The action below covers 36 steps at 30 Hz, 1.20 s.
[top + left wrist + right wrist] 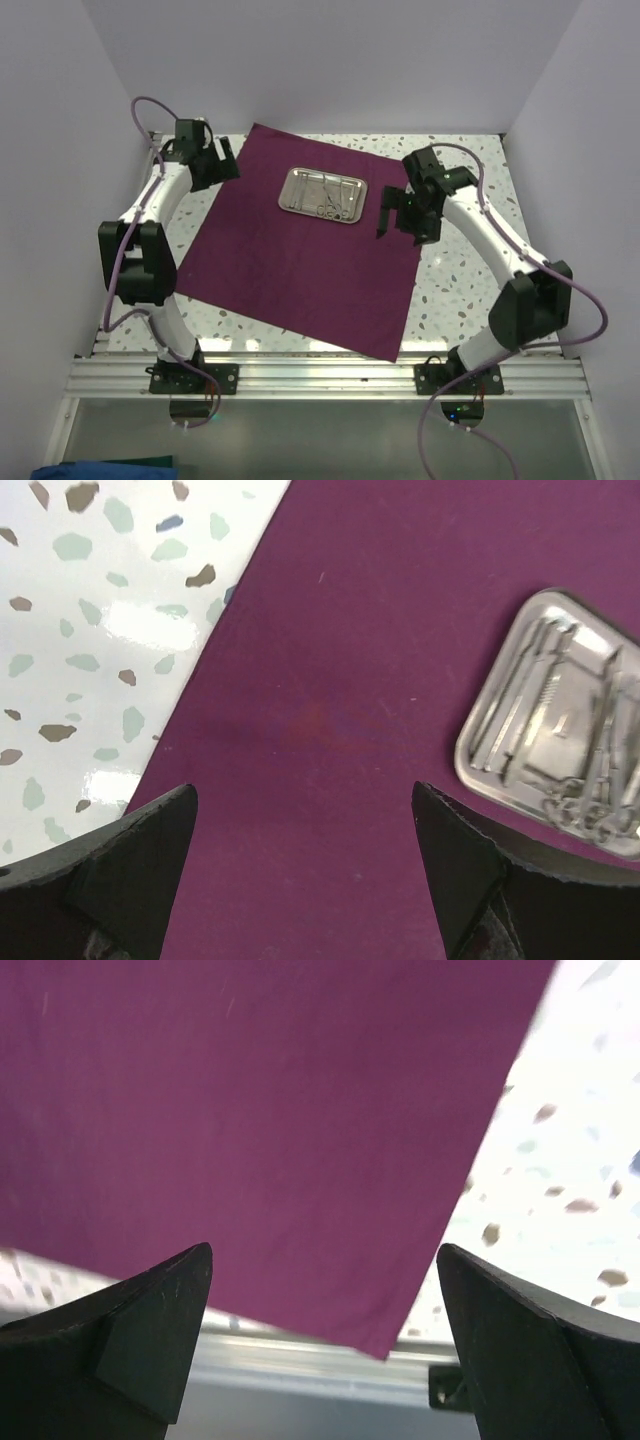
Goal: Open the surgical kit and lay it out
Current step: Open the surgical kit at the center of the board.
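Cloth (300, 270) lies flat, so unwrap looks done and lay-out is pending. Tray (364, 200) holding instruments (325, 200) sits just left of right gripper (325, 1250), right of left gripper (303, 792). Both spread wide, empty. Next: precise pinch on one thin instrument

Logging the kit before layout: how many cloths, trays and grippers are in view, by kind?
purple cloth: 1
steel tray: 1
grippers: 2, the left gripper and the right gripper, both open
total: 4
The instruments in the tray overlap too much to count.
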### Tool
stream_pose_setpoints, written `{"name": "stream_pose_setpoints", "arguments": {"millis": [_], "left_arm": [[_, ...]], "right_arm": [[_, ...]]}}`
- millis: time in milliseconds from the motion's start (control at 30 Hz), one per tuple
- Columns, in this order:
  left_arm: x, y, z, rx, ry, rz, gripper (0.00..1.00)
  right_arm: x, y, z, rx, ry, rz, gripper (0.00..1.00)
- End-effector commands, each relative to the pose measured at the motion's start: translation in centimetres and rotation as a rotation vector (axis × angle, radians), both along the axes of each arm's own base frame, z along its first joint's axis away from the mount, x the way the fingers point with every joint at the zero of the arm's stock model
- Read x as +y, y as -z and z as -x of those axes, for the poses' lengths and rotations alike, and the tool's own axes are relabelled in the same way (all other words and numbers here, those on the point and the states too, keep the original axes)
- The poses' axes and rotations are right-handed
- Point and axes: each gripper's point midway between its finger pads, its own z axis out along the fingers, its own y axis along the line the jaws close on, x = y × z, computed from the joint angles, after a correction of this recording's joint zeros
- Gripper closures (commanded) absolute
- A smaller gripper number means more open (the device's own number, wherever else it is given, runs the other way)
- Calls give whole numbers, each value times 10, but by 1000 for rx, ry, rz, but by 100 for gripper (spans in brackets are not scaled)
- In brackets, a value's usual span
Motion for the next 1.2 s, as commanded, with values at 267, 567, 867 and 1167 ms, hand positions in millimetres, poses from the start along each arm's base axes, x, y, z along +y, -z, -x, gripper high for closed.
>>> {"name": "stream_pose_setpoints", "arguments": {"millis": [267,567,867,1167], "left_arm": [[37,34,-32,38,8,-12,8],[52,66,-33,95,-13,-5,10],[48,85,-7,154,-9,3,10],[49,72,3,156,-10,-6,11]], "right_arm": [[-84,15,-152,-114,329,61,11],[-118,73,-214,-44,423,69,32],[-140,129,-236,11,482,136,37],[-130,166,-248,46,501,84,95]]}}
